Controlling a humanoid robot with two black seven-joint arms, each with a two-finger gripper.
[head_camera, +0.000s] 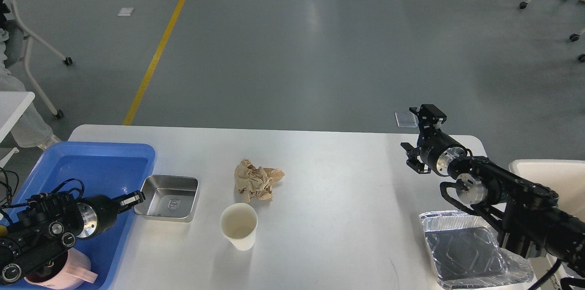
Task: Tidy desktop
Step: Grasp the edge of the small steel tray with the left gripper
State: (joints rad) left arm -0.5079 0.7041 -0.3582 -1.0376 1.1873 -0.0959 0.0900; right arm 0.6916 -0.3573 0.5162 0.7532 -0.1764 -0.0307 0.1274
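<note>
Nearest, a pink item sits in the blue tray under the left arm, and a foil tray lies at the near right of the surface, partly under the right arm. Slightly farther, a paper cup stands upright. The left end effector hovers at the steel tin, fingers narrow and empty. Beyond the cup lies crumpled paper. Farthest, the right end effector is raised over the far right edge; its fingers are wide open and empty. The surface spans the whole foreground, still cluttered. Risks: a narrow grip may slip off the tin's smooth rim, or push it into the cup and tip it.
</note>
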